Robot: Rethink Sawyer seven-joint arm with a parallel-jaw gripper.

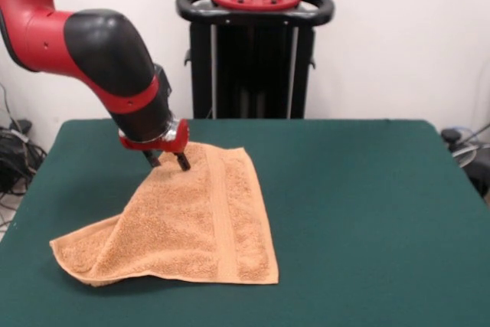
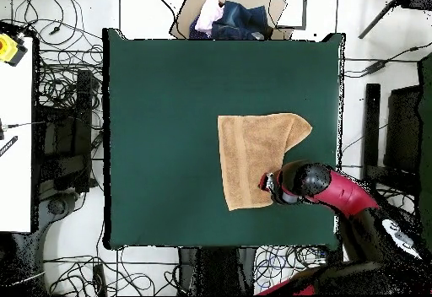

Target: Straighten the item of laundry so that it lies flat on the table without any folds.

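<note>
1. The towel [image 1: 191, 223] is lying on the green counter [image 1: 367, 212], in the front view toward 9 o'clock from the counter's middle. It is not flat: the corner at about 8 o'clock is folded over and is lifting off the surface.
2. The pincer [image 1: 168, 160] is standing at the towel's far corner, at 12 o'clock of the cloth, with its two fingers a little apart and their tips [image 1: 184, 163] touching the terry. I cannot tell whether any cloth is sitting between them.
3. If it is closing on only a few loops, I judge the corner is likely slipping out when pulled.
4. If the pull is going toward 6 o'clock, the cloth is probably bunching more instead of opening.
5. Pulling too far toward 12 o'clock is dragging the whole towel, and the fold is staying.
6. Pressing down hard may also be catching the green cover.
</note>
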